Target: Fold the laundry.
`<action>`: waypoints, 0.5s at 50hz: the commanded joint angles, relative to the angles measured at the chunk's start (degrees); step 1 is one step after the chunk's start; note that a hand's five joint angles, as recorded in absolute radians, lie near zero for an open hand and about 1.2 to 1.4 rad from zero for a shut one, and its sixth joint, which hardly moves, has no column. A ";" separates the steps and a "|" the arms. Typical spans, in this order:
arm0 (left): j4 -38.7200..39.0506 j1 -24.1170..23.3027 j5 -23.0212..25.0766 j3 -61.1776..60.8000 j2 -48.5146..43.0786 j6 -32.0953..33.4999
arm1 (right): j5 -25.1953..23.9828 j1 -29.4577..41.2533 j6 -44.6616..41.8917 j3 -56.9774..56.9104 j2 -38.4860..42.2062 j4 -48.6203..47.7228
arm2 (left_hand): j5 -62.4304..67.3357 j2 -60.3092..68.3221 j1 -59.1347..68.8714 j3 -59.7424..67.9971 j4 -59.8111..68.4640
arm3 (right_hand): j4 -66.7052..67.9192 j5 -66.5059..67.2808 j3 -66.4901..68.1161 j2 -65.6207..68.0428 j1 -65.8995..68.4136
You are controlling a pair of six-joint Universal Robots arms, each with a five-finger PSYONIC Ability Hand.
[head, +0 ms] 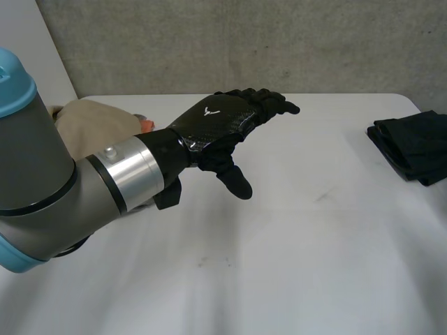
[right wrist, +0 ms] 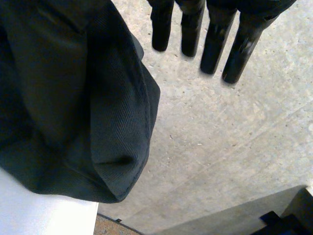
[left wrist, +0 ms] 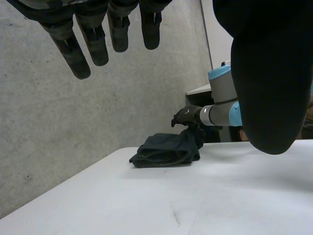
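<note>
Our left hand [head: 223,120] hangs over the middle of the table [head: 293,244]. Its fingers are straight and close together, the thumb drops away beneath them, and it holds nothing. Our right hand [left wrist: 185,115] sits at the far end of the dark cloth [left wrist: 166,149]. In its own wrist view its fingers [right wrist: 211,39] are straight and slightly spread. The cloth is bunched beside the palm, and we cannot tell whether the thumb touches it.

We count two cloths. In the head view the dark one lies folded at the right edge of the frame, its near edge slanting from upper left to lower right. The beige cloth [head: 91,125] is heaped at upper left, behind our left arm [head: 42,174].
</note>
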 commanded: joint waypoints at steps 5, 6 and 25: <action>0.00 0.00 -0.08 -0.10 0.42 -0.02 | 0.89 -0.30 -0.02 14.23 -9.51 -0.86 | -2.42 -0.01 -0.74 -1.61 -1.35 | -7.50 -7.02 -7.29 -6.61 -2.69; 0.00 0.00 -0.08 -0.19 0.60 -0.02 | 0.63 -0.39 -0.10 16.78 -11.36 -1.04 | -2.42 -0.01 -0.74 -1.61 -1.35 | -7.50 -7.02 -7.29 -6.61 -2.69; 4.46 2.28 -10.16 -0.37 5.16 0.25 | 5.73 -4.70 -35.45 43.17 -36.77 -17.63 | -1.58 0.82 0.10 -0.77 -0.52 | -7.50 -7.02 -7.29 -6.61 -2.69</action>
